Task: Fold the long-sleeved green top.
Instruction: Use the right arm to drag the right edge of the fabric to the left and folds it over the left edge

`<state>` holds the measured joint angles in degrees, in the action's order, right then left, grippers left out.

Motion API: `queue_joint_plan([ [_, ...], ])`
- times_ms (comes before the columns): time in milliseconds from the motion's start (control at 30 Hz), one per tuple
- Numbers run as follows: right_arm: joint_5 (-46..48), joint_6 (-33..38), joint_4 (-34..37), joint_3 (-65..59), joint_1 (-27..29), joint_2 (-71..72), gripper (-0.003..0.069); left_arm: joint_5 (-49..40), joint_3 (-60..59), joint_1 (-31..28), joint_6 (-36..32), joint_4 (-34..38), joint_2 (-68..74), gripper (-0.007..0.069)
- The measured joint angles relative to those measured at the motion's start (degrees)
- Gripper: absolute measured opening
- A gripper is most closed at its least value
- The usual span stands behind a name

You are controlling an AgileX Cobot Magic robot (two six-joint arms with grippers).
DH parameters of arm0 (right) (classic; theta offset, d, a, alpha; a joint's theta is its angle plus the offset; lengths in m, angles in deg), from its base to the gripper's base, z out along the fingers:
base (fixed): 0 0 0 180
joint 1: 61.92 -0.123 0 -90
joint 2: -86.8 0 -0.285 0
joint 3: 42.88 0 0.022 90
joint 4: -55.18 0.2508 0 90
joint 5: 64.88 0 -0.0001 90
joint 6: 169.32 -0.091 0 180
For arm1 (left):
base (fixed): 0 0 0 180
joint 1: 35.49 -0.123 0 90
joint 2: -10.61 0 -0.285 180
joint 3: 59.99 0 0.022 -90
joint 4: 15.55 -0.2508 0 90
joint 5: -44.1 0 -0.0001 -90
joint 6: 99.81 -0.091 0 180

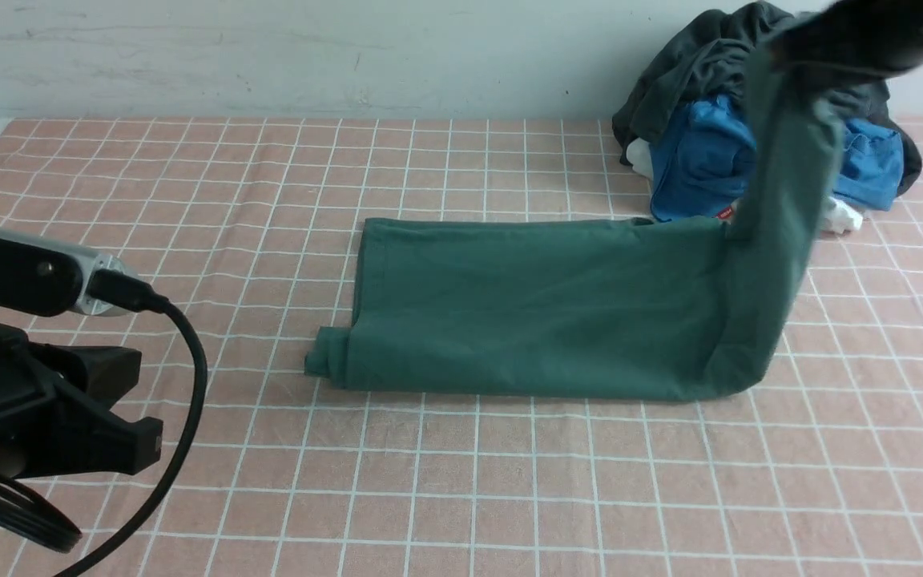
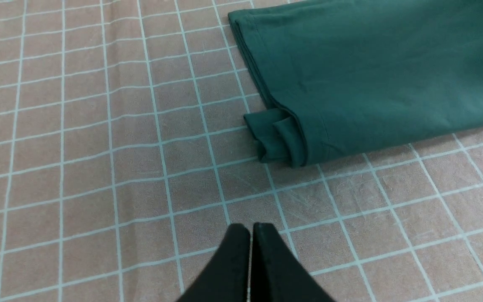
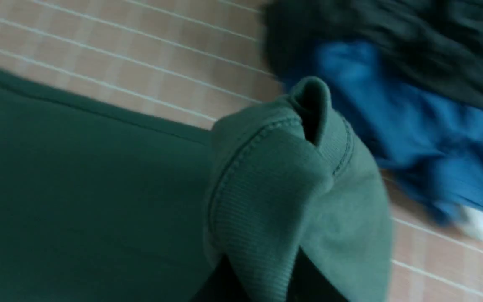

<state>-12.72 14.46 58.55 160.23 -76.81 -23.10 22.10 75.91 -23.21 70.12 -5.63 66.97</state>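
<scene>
- I see one green long-sleeved top (image 1: 542, 308) folded mid-desk (image 1: 189, 200), its right end raised.
- Right fingers (image 1: 818, 44) clamp its ribbed edge.
- Left fingers (image 2: 255, 235) are pressed together, holding nothing.
- Two more: blue garment (image 1: 702, 160), dark grey garment (image 1: 694, 64).

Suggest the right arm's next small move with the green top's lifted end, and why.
Probably carry the right gripper leftward over the flat strip, to lay the raised end across it. It is shut on the right end of the green top, lifted, while the rest lies flat.
</scene>
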Motion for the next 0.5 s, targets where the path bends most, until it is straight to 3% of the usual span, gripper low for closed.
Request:
queue_joint_plan([
  [167,-10.96,0.84,3.64,0.02,-14.78,-9.47,0.0013,0.0,0.0,0.0,0.0,0.01,0.0,-0.0004],
  [333,-15.89,1.05,4.26,4.9,-22.19,-21.0,0.0032,-0.18,0.0,0.0,0.0,0.07,0.0,-0.0004],
  [500,-10.31,0.1,4.26,17.54,-23.88,-29.4,0.0195,-0.62,0.0,0.0,0.0,0.07,0.0,-0.0004],
])
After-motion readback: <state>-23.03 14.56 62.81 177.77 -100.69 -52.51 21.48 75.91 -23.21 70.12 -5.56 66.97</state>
